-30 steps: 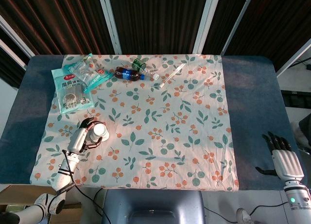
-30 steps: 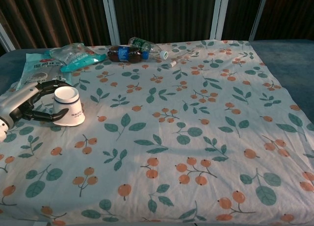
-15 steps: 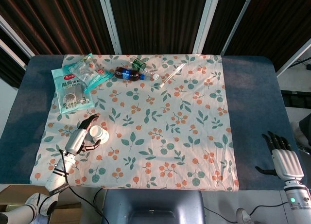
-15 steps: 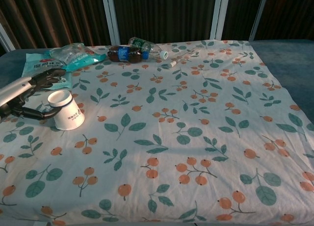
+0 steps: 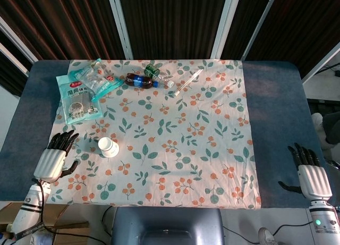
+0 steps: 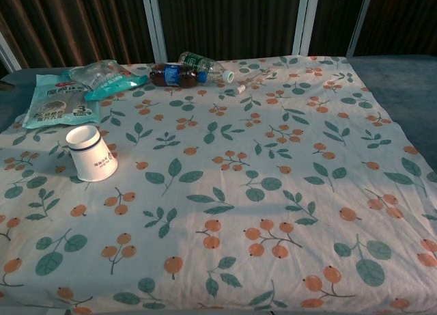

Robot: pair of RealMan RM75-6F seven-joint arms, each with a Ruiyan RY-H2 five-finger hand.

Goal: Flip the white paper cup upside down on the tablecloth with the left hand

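Left hand (image 5: 54, 157) empty, fingers apart, beside upside-down white paper cup (image 5: 108, 146).

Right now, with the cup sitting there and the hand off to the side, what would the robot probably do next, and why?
Probably nothing more than easing the left hand farther back to rest. The cup already stands upside down on the tablecloth, wide rim down and base up, and the hand is open, clear of it and holding nothing. The flip looks done, so I would not reach in again.

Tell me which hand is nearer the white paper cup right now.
Left. The left hand lies open just left of the white paper cup, apart from it; the right hand rests far across the table.
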